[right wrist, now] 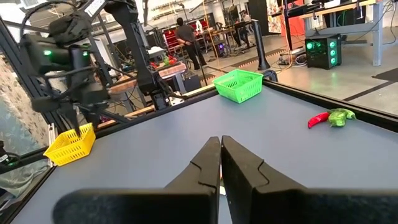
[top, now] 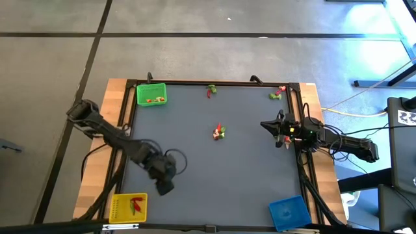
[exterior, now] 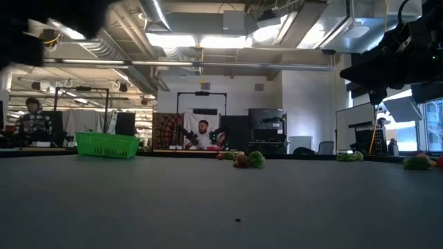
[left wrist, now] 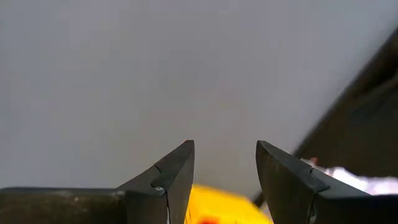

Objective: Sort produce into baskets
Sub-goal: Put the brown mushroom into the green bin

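The green basket (top: pixel 151 95) stands at the far left with a few pieces in it, the yellow basket (top: pixel 129 208) at the near left with red and green pieces, and the blue basket (top: pixel 289 212) at the near right. Small produce clusters lie on the mat at mid-table (top: pixel 220 132), at the far middle (top: pixel 211 90) and at the far right (top: pixel 277 94). My left gripper (top: pixel 164 188) is open and empty above the mat beside the yellow basket (left wrist: pixel 214 205). My right gripper (right wrist: pixel 221 155) is shut, with nothing seen between its fingers, at the table's right (top: pixel 265 125).
A black frame (top: pixel 214 82) rims the grey mat, with wooden table edges outside it. The right wrist view shows a red pepper and a green piece (right wrist: pixel 329 117) ahead. A small dark speck (exterior: pixel 237 220) lies on the near mat. People are in the room beyond.
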